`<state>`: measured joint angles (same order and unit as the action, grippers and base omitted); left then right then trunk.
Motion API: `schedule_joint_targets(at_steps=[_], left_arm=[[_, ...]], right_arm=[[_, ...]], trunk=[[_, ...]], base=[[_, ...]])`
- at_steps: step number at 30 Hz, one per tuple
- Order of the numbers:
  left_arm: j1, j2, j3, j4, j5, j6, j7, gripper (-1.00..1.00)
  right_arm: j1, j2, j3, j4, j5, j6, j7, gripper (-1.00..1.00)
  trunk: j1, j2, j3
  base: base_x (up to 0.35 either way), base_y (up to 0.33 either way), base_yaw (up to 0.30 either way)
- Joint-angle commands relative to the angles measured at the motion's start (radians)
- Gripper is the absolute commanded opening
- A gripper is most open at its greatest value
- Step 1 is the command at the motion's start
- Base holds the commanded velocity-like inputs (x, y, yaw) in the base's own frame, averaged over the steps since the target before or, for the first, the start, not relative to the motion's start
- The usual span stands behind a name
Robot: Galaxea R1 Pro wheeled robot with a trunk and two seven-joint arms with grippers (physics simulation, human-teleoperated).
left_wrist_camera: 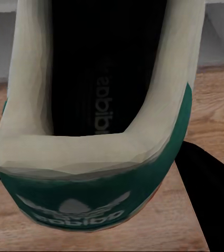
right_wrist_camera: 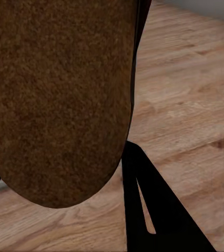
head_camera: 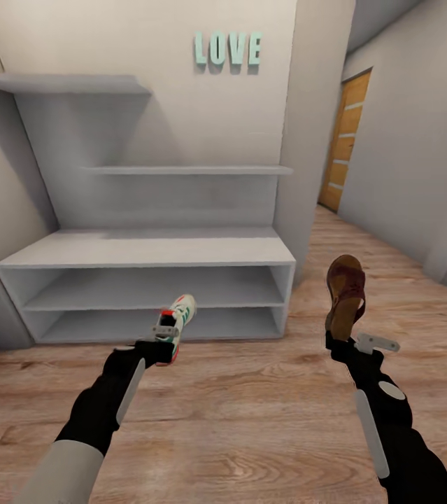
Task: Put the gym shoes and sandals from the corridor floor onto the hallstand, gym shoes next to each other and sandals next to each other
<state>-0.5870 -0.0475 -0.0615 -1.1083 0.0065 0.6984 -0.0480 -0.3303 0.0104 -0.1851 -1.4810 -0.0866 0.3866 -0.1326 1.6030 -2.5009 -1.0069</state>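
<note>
Facing the pale grey two-tier hallstand (head_camera: 146, 280), we carry two shoes.
Our left tool (head_camera: 159, 348) grips a white green-striped sneaker (head_camera: 176, 323); our right tool (head_camera: 341, 341) clamps a brown tan-soled sandal (head_camera: 345, 292).

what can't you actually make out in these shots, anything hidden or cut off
- Left gripper: its fingertips are hidden by the gym shoe in the head view; the left wrist view is crowded by the shoe's heel.
- Sandal: its straps are mostly out of frame in the right wrist view, where the footbed covers the grip.
- Hallstand: part of its bottom tier is hidden by the gym shoe in the head view.
</note>
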Motion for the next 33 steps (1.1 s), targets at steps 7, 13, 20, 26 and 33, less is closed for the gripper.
schedule_joint_targets(at_steps=[7,13,20,26,33], left_arm=[[-0.062,0.006,0.004,0.154,0.000,0.008,0.021,-1.00],[-0.170,0.007,0.005,0.331,0.000,-0.008,0.137,-1.00],[-0.194,0.013,0.007,0.374,0.003,-0.123,0.169,-1.00],[-0.194,0.019,0.005,0.376,0.004,-0.180,0.170,-1.00],[-0.194,0.018,0.003,0.377,0.004,-0.187,0.169,-1.00]], right_arm=[[-0.001,-0.001,-0.001,-0.003,-0.010,0.018,-0.006,-1.00],[-0.001,-0.003,-0.001,-0.003,-0.010,0.068,-0.006,-1.00],[-0.001,-0.004,0.001,-0.003,-0.009,0.075,-0.005,-1.00],[-0.001,-0.004,0.004,-0.002,-0.009,0.075,-0.005,-1.00],[-0.001,-0.004,0.004,-0.002,-0.008,0.075,-0.005,-1.00]], trunk=[[0.000,0.000,0.001],[0.000,0.000,0.001],[0.000,0.000,0.001],[0.000,0.000,0.001],[0.000,0.000,0.001]], base=[[0.000,0.000,-0.178],[0.000,0.000,-0.015],[0.000,0.000,-0.001],[0.000,0.000,0.000],[0.000,0.000,0.000]])
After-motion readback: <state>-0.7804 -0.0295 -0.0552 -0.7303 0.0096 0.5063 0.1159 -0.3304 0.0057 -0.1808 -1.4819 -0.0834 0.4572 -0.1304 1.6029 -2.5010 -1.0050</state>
